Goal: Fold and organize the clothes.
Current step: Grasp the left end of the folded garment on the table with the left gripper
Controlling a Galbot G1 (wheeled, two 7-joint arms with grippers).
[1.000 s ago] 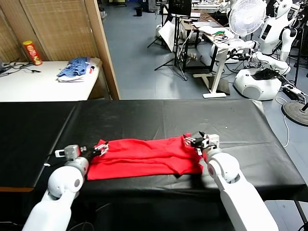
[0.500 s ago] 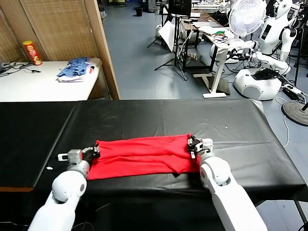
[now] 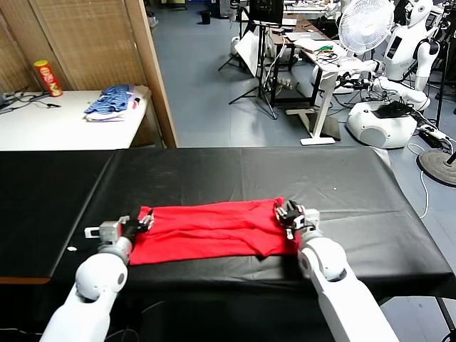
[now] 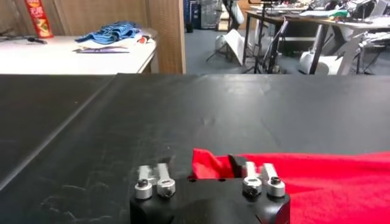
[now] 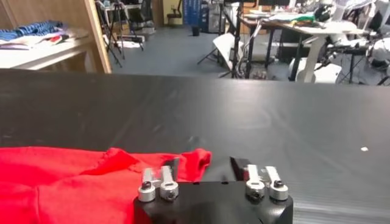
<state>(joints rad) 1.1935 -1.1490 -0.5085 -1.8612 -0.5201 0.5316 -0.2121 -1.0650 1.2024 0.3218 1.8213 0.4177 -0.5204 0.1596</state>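
The clothes, one red T-shirt [image 3: 214, 229], lie folded into a long flat strip across the near part of the black table [image 3: 249, 174]. My left gripper [image 3: 146, 221] sits at the strip's left end. In the left wrist view that gripper [image 4: 202, 163] is open, and a red corner [image 4: 208, 165] lies loose between its spread fingers. My right gripper [image 3: 288, 212] sits at the strip's right end. It is open as well [image 5: 206, 163], with the shirt's other corner [image 5: 194, 162] lying by one finger [image 5: 172, 165]. The rest of the shirt [image 5: 67, 182] spreads away from it.
A white side table [image 3: 43, 128] at the back left carries a blue-and-white garment pile [image 3: 114, 101] and a red can [image 3: 48, 77]. A wooden partition [image 3: 153, 71] stands beside it. Desks, a fan [image 3: 365, 25] and other robots [image 3: 388, 107] fill the back right. The table's front edge runs just below the shirt.
Both grippers had shut on the shirt's end corners half a second ago and now stand open. The raised corners have dropped flat onto the table. Both arms have barely shifted.
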